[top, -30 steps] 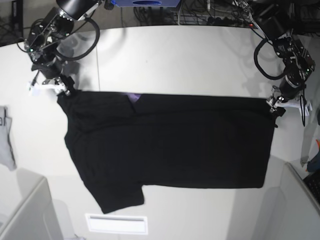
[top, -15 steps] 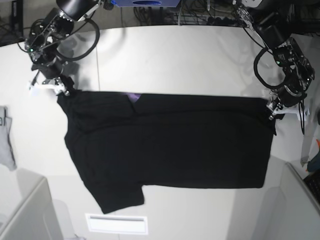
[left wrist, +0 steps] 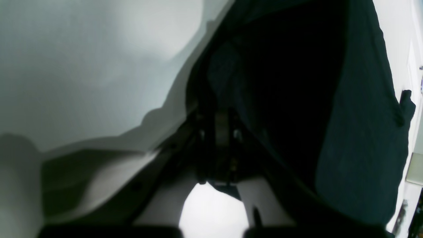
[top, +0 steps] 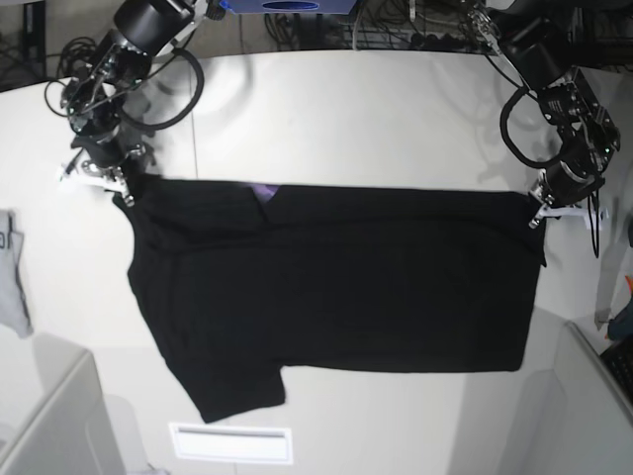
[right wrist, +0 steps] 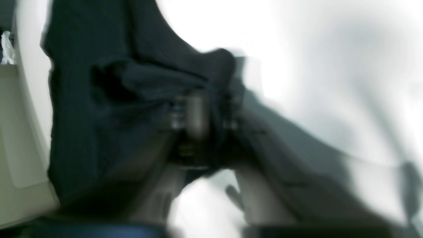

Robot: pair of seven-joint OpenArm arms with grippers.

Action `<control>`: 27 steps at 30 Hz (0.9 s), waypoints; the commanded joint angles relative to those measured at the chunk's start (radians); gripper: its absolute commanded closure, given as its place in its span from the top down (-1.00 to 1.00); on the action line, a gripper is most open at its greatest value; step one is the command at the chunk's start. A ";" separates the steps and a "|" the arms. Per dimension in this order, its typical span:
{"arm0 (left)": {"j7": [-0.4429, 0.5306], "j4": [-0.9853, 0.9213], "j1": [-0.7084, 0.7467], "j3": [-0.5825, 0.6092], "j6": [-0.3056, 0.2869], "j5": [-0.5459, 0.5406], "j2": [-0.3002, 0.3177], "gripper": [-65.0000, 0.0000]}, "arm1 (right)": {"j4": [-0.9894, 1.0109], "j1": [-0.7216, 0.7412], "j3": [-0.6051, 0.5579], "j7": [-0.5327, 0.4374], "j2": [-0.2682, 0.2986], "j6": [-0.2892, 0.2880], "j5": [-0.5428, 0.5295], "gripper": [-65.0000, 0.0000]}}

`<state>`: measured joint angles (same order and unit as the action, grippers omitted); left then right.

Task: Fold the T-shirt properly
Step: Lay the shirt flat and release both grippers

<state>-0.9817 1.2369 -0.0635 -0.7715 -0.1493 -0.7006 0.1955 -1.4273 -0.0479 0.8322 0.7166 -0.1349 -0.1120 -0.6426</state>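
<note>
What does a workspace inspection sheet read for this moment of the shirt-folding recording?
Surface: white table, bare beyond the cloth.
Job's things: black T-shirt lying flat, folded lengthwise, purple collar lining showing at its far edge.
Clutter: small grey cloth at the table's edge; white label near the front.
Grippers: left gripper and right gripper each shut on a far corner of the T-shirt.
Cables: black loops hang off both arms.
Surroundings: grey partitions at the front corners.

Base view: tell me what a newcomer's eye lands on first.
A big black T-shirt lies across the middle of the white table, a purple patch at its collar on the far edge. The right gripper and left gripper are each shut on a far corner. A grey cloth lies at the left edge.
</note>
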 commanded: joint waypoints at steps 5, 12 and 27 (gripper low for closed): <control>-0.242 0.065 0.069 -0.012 0.010 0.023 0.051 -1.00 | -0.123 -0.053 0.005 0.142 0.002 0.027 -0.010 -1.00; -0.297 0.330 0.251 -0.012 0.010 0.017 0.077 -1.00 | -0.340 -0.177 0.005 0.294 0.002 0.084 -0.115 -1.00; -0.296 0.458 0.454 -0.098 0.006 0.019 0.072 -1.00 | -0.347 -0.398 0.005 0.286 0.001 0.088 -0.119 -1.00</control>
<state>-1.2842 1.6836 0.3836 -0.8623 -0.1417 -0.6846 0.2512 -1.7607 -0.4404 0.8322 1.0058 -0.1398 -0.0231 -0.7677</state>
